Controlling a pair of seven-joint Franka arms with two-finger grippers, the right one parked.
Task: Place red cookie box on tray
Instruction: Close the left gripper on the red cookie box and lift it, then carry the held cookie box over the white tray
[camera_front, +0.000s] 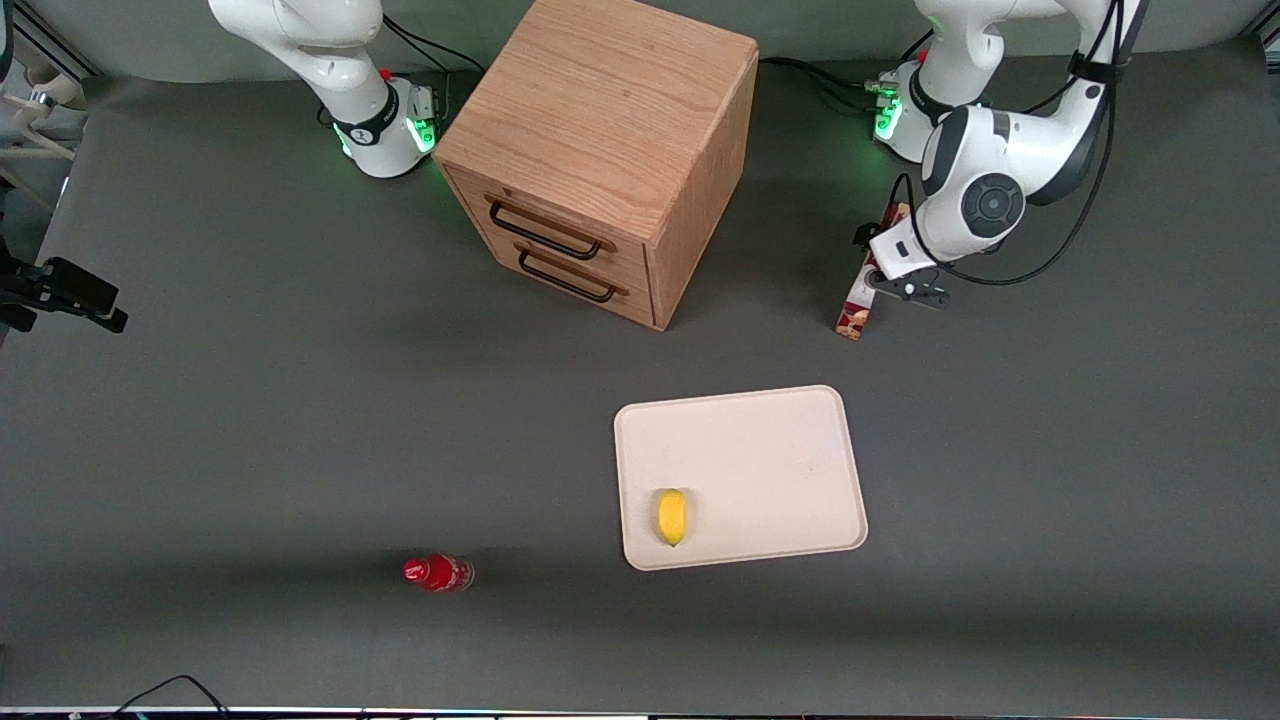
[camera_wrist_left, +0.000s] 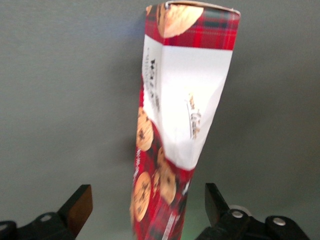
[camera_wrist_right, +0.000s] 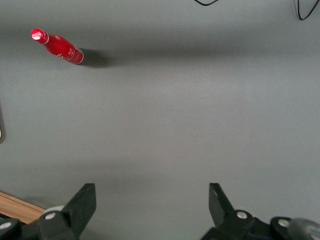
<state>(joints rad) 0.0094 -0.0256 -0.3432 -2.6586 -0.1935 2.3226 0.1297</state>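
Note:
The red cookie box (camera_front: 856, 310) lies on the grey mat toward the working arm's end of the table, farther from the front camera than the tray. Its middle is hidden under my hand. My left gripper (camera_front: 888, 265) hangs right over it. In the left wrist view the box (camera_wrist_left: 185, 100) shows red tartan, a white patch and cookie pictures. It runs between the fingers of my gripper (camera_wrist_left: 147, 200), which is open, with a gap on each side. The cream-white tray (camera_front: 780, 450) lies flat nearer the front camera.
A yellow banana (camera_front: 672, 516) lies on the tray near its front edge. A wooden drawer cabinet (camera_front: 600, 150) stands at the back middle. A small red bottle (camera_front: 438, 573) lies toward the parked arm's end, also seen in the right wrist view (camera_wrist_right: 59, 47).

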